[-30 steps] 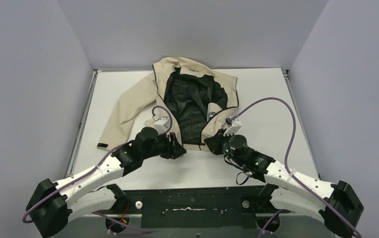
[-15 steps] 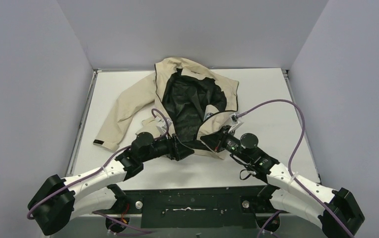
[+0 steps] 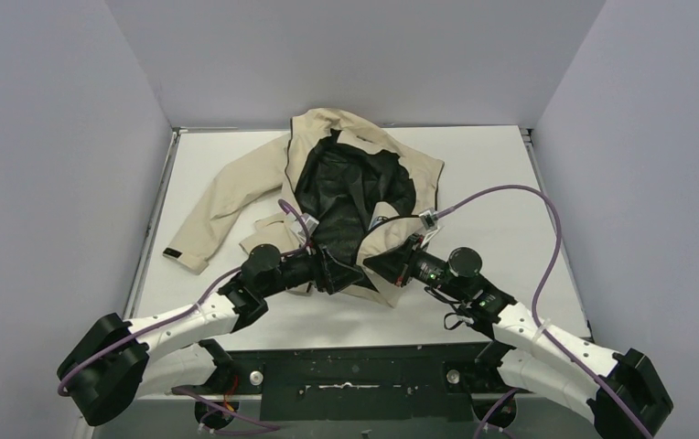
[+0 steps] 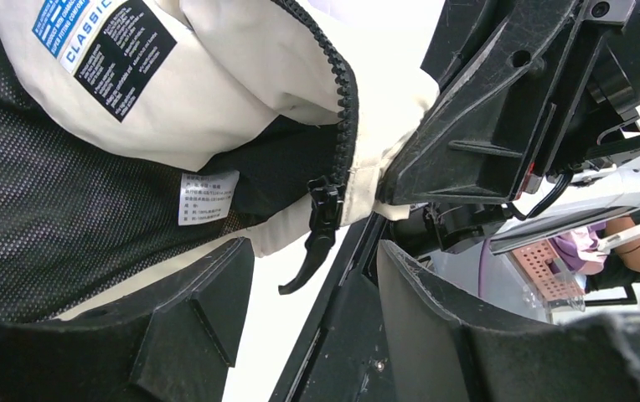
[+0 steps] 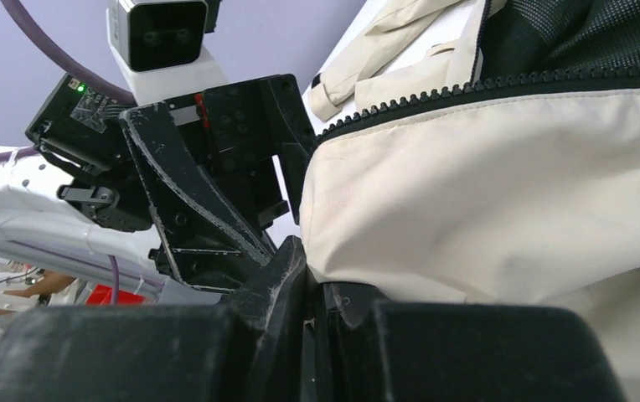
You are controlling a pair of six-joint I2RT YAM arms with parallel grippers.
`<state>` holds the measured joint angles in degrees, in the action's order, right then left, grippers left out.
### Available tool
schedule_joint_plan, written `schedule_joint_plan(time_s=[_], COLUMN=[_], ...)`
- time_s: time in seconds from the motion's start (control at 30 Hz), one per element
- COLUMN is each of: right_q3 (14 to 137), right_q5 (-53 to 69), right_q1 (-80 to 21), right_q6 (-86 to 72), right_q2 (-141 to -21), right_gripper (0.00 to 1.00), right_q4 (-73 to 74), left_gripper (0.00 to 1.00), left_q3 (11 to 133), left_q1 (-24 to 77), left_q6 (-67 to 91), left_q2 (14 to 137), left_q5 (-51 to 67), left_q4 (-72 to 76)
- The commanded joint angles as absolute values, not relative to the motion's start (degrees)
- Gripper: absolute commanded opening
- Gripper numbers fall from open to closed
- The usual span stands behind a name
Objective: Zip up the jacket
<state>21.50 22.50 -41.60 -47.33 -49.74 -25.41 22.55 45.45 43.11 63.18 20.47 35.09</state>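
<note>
Beige cloth over black mesh lining: jacket [image 3: 346,192] spread front-open on the white table [image 3: 510,183], collar at 12 o'clock close to the back edge, hem at 6 o'clock. One long sleeve [image 3: 222,197] trailing toward 8 o'clock, its black cuff tab [image 3: 177,253] lying near the table's 9 o'clock edge but short of it. Bare tabletop broad at 3 o'clock, narrower at 9 o'clock, only a strip at 6 o'clock between hem and arm bases. Grey walls [image 3: 62,137] closing the table in at 9, 12 and 3 o'clock. Both arms reaching in from 6 o'clock, heads almost meeting at the hem, little room between them. Left gripper [image 3: 338,273] released, fingers apart and clamping nothing. In its wrist view, black zipper slider [image 4: 323,219] hanging above the gap, pull tab dangling free, seemingly touching neither finger. Zipper teeth [image 4: 346,100] curving up from the slider along the beige front edge. Right gripper [image 3: 373,266] clenched on the jacket's hem corner, just at 3 o'clock of the slider, beige fabric pinched between its closed fingers. White care label [image 4: 206,198] sewn on the lining at 9 o'clock of the slider, black-and-blue printed tags [image 4: 103,42] at 11 o'clock.
</note>
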Motion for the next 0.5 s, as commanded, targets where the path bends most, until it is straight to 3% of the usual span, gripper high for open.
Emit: schedule_joint_plan(time_s=[0.0,0.07,0.3,0.47], right_q3=[21.71,21.62,21.18,20.77], right_q5=[25.05,25.01,26.13,26.21], right_q1=[-41.29,-41.22,-40.96,-40.96], right_q6=[-48.25,-48.37,-50.07,-50.77], right_q2=[-47.44,-47.00,-47.23,-47.67], right_gripper=[0.00,0.00,0.00,0.00], right_q4=[-31.80,-31.70,-34.57,-35.66], left_gripper=[0.54,0.51,0.23,0.08], left_q3=[21.80,21.27,19.78,19.51], left_q1=[45.78,45.77,45.79,45.79], left_q6=[42.63,42.63,44.04,44.38], left_q2=[61.72,60.69,60.20,60.19], left_q5=[21.55,21.53,23.81,25.20], left_q4=[40.96,41.04,44.42,46.31])
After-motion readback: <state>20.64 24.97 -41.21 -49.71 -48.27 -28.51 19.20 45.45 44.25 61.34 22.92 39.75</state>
